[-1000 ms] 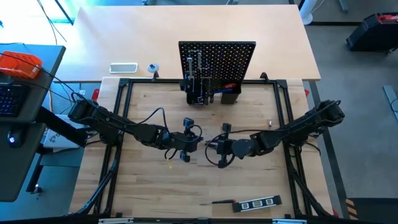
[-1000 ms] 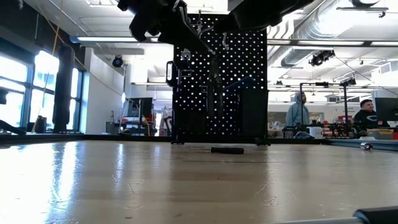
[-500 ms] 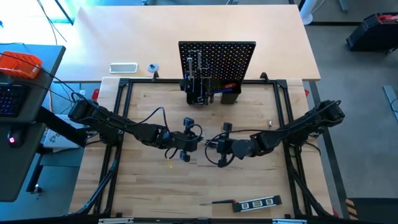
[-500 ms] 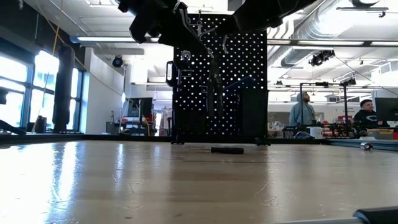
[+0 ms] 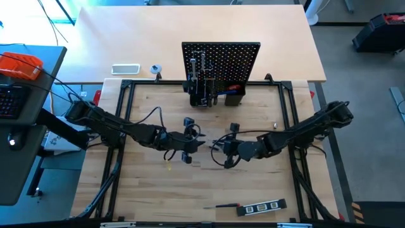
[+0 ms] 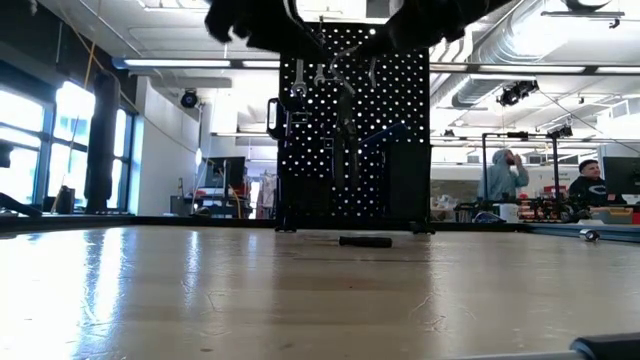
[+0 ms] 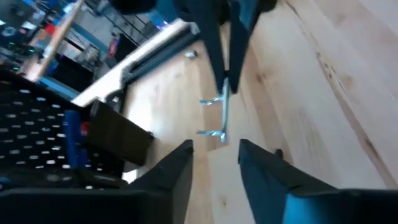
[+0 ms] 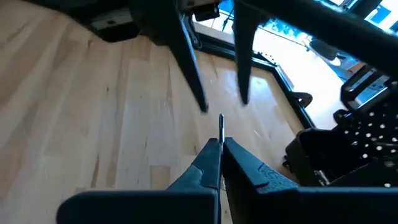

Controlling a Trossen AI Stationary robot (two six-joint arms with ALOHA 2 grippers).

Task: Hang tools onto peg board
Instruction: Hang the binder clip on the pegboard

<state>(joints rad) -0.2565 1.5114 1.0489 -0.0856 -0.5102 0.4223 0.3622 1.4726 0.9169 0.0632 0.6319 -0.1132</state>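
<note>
Now the left gripper [image 5: 197,145] stands released, its two fingers [image 7: 176,176] spread with a gap between them, where half a second ago it was clenched. The small silver metal hook [image 7: 221,112], with two bent prongs, is pinched between the fingers of the right gripper [image 5: 215,148], which is clenched on it; in the right wrist view its thin tip [image 8: 221,124] pokes out past the closed fingertips. Both grippers hover over the wooden table [image 5: 158,196] in front of the peg board [image 5: 221,60], nearly tip to tip, and the left arm has drawn back a little from the right since the earlier frame. The peg board stands upright at the far edge of the table, with tools [image 5: 199,69] hanging on it and black holder boxes [image 5: 233,96] at its base. Well in front of the board, near the table's front edge, lie a small screwdriver [image 5: 223,206] and a black marked level [image 5: 262,206], unmoved.
</note>
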